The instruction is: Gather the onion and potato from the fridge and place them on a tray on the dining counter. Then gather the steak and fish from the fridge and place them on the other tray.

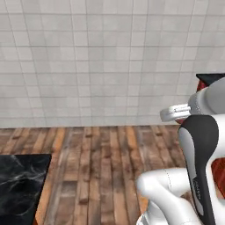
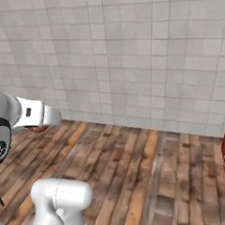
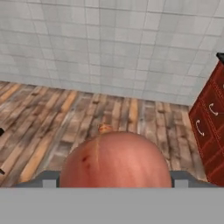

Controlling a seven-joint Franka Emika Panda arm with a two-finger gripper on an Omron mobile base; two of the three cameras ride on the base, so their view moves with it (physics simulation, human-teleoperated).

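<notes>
Plainly, the jaws (image 3: 114, 177) are clasped around the onion (image 3: 116, 162), a round pinkish-brown bulb with a small stub at its top, seen in the hand view between the two grey finger pads (image 3: 49, 178). It sits wide in the grip, which suits carrying it: held at its broad middle, it is less likely to roll free while the base drives. The arm is tucked in, I judge for travel toward the dining worktop (image 1: 19, 184), whose black marble corner shows at the lower left of the left base view. Ahead lie wooden floor (image 2: 139, 179) and tiled wall (image 1: 96, 61). Red cabinets (image 3: 210, 127) are cut off at the right. The onion's underside is hidden.
</notes>
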